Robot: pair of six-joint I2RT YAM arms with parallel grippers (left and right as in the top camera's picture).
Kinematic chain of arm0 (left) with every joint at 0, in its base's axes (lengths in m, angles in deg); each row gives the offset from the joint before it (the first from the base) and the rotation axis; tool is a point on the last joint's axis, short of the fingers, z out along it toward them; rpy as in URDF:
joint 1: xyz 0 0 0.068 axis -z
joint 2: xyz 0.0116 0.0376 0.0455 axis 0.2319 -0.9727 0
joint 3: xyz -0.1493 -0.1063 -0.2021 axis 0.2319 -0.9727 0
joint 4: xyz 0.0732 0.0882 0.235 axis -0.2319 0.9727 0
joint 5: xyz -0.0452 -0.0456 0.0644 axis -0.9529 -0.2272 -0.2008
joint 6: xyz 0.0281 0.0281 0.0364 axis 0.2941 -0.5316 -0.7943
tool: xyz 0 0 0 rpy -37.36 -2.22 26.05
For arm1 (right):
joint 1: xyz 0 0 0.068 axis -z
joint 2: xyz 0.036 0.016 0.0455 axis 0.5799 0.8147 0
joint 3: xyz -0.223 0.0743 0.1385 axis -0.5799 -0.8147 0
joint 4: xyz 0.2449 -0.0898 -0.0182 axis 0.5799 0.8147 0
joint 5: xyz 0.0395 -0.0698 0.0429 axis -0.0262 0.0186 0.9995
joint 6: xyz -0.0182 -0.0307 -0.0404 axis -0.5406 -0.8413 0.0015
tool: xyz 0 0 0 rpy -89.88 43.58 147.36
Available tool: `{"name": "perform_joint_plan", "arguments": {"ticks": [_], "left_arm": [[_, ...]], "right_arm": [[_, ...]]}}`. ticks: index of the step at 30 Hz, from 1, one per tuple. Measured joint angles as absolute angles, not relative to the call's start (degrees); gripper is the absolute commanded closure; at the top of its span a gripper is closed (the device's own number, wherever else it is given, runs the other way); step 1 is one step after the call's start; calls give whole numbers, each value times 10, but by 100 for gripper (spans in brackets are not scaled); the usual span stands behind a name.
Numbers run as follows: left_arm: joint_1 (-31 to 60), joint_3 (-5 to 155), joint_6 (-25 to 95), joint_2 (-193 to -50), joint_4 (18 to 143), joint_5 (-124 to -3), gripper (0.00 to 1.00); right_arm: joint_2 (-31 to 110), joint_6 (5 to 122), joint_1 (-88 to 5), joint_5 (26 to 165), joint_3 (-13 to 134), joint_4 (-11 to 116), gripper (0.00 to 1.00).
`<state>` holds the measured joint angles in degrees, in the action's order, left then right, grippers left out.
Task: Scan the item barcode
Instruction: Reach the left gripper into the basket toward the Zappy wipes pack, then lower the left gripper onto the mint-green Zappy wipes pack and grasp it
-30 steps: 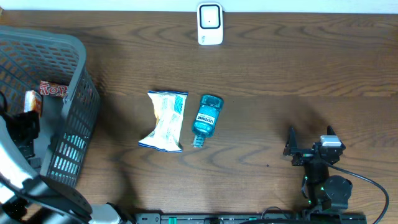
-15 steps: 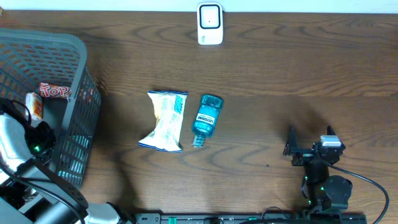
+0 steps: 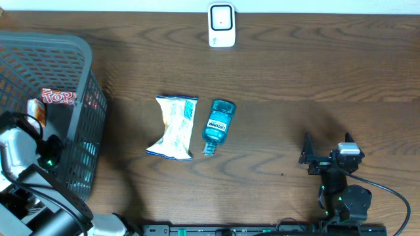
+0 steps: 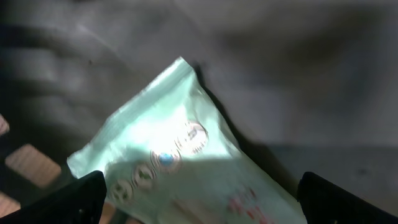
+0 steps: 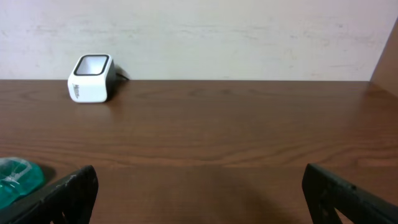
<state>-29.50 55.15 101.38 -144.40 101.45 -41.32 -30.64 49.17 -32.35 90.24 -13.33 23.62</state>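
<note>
Dark wood tabletop [image 3: 295,85], scanner [image 3: 222,25] waiting at its far edge, as the left arm [image 3: 20,147] sinks deeper into the basket [image 3: 59,38], left fingers [image 4: 74,199] spread wide over an ungrasped green packet [image 4: 180,168], right fingers [image 5: 348,196] idling apart, with pickup and scan apparently still to come.

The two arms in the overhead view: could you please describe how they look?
The left arm has a white shell over black joints, with a green light. The right arm is black, carries a pale block at its wrist, green lights and a black cable looping right. The right tool has two black fingers.
</note>
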Motion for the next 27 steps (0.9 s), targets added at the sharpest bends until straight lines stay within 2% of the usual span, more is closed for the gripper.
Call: {"name": "perform_joint_plan", "arguments": {"ticks": [3,9,14,20,27], "left_arm": [[-295,538,1006,-1444,1008,-413,2],[-295,535,913,-1444,945,-399,2],[-295,535,858,-1444,909,-338,2],[-295,534,736,-1444,806,-289,2],[-295,540,682,-1444,858,-347,2]], "right_arm": [[-306,492,-323,902,-133,236,1],[-306,492,-323,902,-133,236,1],[-306,492,-323,902,-133,236,1],[-306,492,-323,902,-133,236,1],[-306,492,-323,902,-133,236,1]]}}
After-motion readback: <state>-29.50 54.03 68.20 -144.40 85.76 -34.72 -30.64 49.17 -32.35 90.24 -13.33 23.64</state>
